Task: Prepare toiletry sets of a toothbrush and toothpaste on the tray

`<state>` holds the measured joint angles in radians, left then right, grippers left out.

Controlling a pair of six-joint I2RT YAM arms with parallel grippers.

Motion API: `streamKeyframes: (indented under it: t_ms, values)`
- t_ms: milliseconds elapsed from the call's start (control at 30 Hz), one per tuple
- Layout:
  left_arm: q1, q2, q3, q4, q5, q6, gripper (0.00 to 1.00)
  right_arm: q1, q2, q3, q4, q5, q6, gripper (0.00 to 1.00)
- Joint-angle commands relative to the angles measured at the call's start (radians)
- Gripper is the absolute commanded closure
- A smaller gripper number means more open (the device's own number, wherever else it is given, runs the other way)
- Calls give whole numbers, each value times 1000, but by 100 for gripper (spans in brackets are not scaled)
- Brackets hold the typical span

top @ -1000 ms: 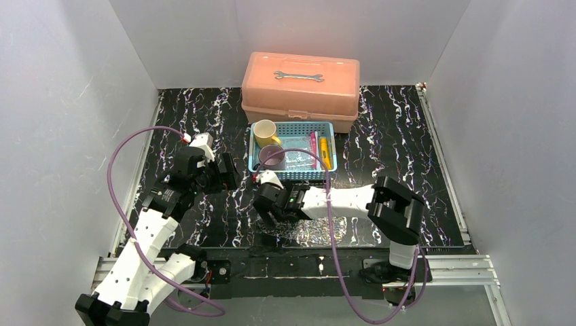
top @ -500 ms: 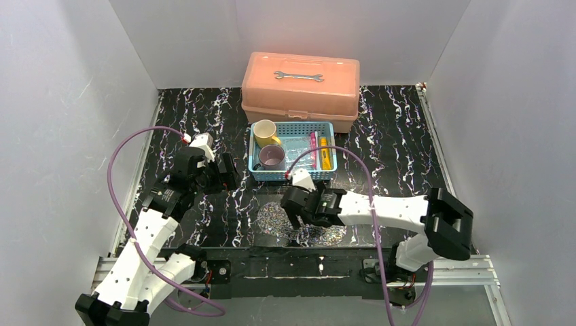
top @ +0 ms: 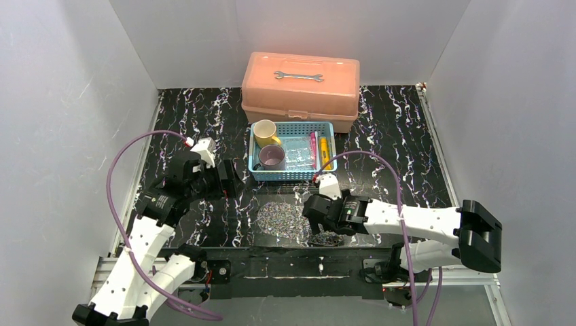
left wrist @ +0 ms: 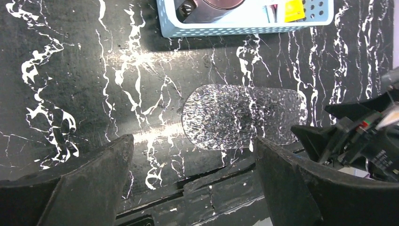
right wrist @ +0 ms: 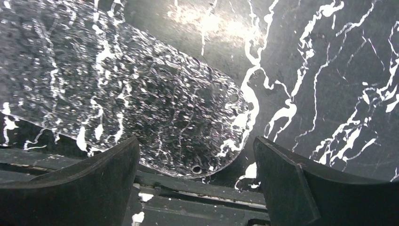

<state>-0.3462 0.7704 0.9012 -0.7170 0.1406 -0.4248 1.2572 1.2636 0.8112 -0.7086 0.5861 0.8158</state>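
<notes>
Judging by how things lie, the sets are not yet begun: the tray (top: pixel 289 219) lies flat on the worktop (top: pixel 401 136) close to the near edge, clear and glittery, and nothing rests on it. The right hand (top: pixel 318 223) hovers over the tray's right end with its fingers spread wide and nothing between them. The left hand (left wrist: pixel 193 141) hangs above the worktop left of the basket (top: pixel 292 175), likewise spread and empty, its camera looking down on the tray's left end.

Both toothpaste tubes lie in the light-blue basket, behind the tray. The magenta tube (top: pixel 313 146) and the yellow tube (top: pixel 325 151) sit side by side along the basket's right wall. The toothbrushes are too thin to pick out with any certainty.

The next move probably calls for one hand to reach into the basket, close on a tube or brush, and carry it to the tray. The right hand looks better placed, being nearer the tubes.

The purple mug (top: pixel 272 157) and yellow mug (top: pixel 265 132) fill the basket's left side, and a glittery clear piece (top: pixel 297 153) lies in its middle. The tubes lie close together against the wall, so spread fingers have little room. A salmon-pink toolbox (top: pixel 301 95) with a wrench (top: pixel 299 75) on its lid stands just behind the basket.
</notes>
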Motion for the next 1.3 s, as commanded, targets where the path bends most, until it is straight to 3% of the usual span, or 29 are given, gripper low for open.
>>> streamKeyframes:
  t_ms: [0, 467, 1267]
  values:
    - [1, -44, -8, -43, 63, 26, 2, 2, -20, -21, -69, 49, 89, 2]
    - [0, -107, -110, -6, 115, 2, 2, -13, -6, -83, -65, 44, 139, 2]
    - [0, -118, -120, 2, 98, -1, 2, -121, 88, -152, 83, -24, 71, 2]
